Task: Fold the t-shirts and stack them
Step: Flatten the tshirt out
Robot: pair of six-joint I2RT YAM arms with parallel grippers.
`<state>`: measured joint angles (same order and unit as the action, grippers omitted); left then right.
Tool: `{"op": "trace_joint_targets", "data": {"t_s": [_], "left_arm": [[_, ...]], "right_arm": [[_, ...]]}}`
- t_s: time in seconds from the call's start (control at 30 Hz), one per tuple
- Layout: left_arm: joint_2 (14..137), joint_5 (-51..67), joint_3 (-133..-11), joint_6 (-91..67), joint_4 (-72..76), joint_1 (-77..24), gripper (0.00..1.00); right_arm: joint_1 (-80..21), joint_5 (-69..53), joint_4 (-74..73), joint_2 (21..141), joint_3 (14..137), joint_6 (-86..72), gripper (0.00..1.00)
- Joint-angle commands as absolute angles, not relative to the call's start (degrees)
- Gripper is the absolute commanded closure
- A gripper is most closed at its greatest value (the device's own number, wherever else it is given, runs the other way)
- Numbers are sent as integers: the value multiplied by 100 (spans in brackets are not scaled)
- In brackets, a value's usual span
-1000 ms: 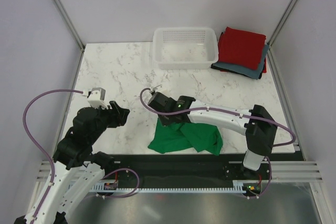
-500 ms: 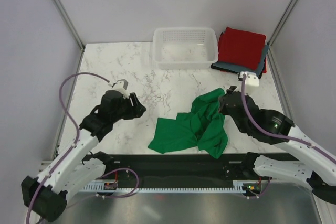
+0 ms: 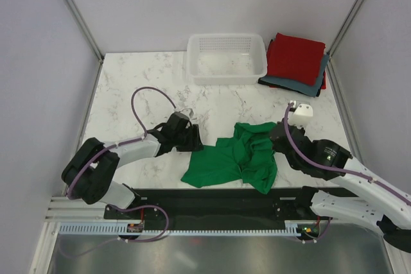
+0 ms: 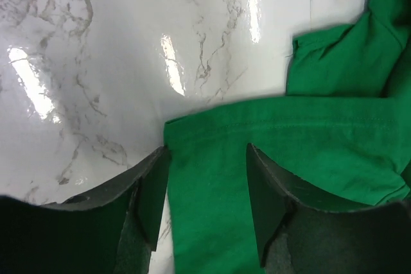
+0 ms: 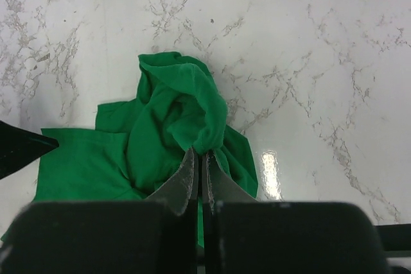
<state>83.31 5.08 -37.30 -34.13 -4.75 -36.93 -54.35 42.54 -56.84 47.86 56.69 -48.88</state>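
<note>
The bright green t-shirt (image 3: pixel 234 162) lies crumpled near the table's front edge. My left gripper (image 3: pixel 192 140) is at its left edge, low over the table. In the left wrist view it (image 4: pixel 207 158) is open, with the jaws straddling the shirt's hemmed corner (image 4: pixel 257 133). My right gripper (image 3: pixel 276 138) is at the shirt's right side. In the right wrist view it (image 5: pixel 199 157) is shut on a bunched fold of the green shirt (image 5: pixel 183 110). The folded red shirt (image 3: pixel 295 56) lies on a folded grey-blue one (image 3: pixel 297 85) at the back right.
A white mesh basket (image 3: pixel 257 72) stands at the back middle, beside the folded stack. The marble table (image 3: pixel 135 81) ends at a black rail (image 3: pixel 225 197) in front. Metal frame posts run along both sides.
My left arm has stretched right and down until its open jaws reach the shirt's left edge. My right gripper has moved right and up, still holding the fold, and the shirt has bunched lower.
</note>
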Motion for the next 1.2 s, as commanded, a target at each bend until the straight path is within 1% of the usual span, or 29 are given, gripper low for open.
{"op": "trace_joint_targets", "data": {"t_s": [0.0,0.03,0.07,0.1,0.17,0.2,0.27,0.33,0.4,0.43,0.47,0.5,0.53,0.57,0.63,0.67,0.77,0.87,1.07,1.17], "left_arm": [[8551,580,-3832,-3682,-18,-3771,42],[8630,597,-3823,-3726,-18,-3788,46],[8674,615,-3806,-3744,139,-3797,53],[8718,728,-3806,-3753,184,-3797,70],[8815,826,-3832,-3753,246,-3797,91],[8781,844,-3841,-3753,246,-3797,98],[8465,783,-3963,-3683,150,-3797,98],[8175,476,-4278,-3455,-621,-3771,98],[7666,117,-5051,-3253,-1271,-3701,98],[7499,19,-5367,-3043,-1927,-3587,98],[7227,18,-6057,-2945,-2308,-3508,98],[7059,-191,-6404,-2857,-2599,-3402,98],[6927,-211,-6738,-2709,-3150,-3149,98],[6804,-228,-7368,-2637,-3390,-2999,98],[6426,-237,-7925,-2444,-3995,-2543,98],[6320,-246,-8354,-2382,-4138,-2410,98],[5951,-456,-8875,-2075,-4621,-2206,98],[5582,-799,-8939,-1951,-4798,-2197,98],[4906,-1546,-8614,-1916,-4974,-2206,98],[4764,-2003,-8700,-1846,-5132,-2197,98]], "right_arm": [[-5396,4456,-5792,4729,5572,-4966,100],[-5388,4473,-5783,4737,5546,-4975,100],[-5370,4482,-5783,4737,5528,-4992,100],[-5379,4491,-5783,4755,5520,-4992,100],[-5361,4509,-5757,4790,5528,-4992,100],[-5353,4509,-5722,4807,5528,-4975,100],[-5318,4509,-5661,4895,5572,-4835,100],[-5195,4421,-5476,5062,5730,-4590,100],[-4870,4246,-5362,5307,5993,-4106,100],[-4721,4202,-5361,5396,6403,-3930,100],[-4450,4210,-5353,5457,6651,-3772,100],[-4317,4219,-5353,5519,6923,-3431,100],[-4176,4236,-5353,5615,7465,-3280,100],[-3931,4245,-5361,5660,7740,-3122,100],[-3710,4315,-5475,5818,8485,-2813,100],[-3561,4359,-5528,5853,8699,-2743,100],[-3463,4570,-5712,5880,9228,-2628,100],[-3445,4658,-5757,5748,9325,-2628,100],[-3454,4833,-5994,5520,9176,-2768,100],[-3445,5009,-6170,5476,9255,-2769,100]]}}
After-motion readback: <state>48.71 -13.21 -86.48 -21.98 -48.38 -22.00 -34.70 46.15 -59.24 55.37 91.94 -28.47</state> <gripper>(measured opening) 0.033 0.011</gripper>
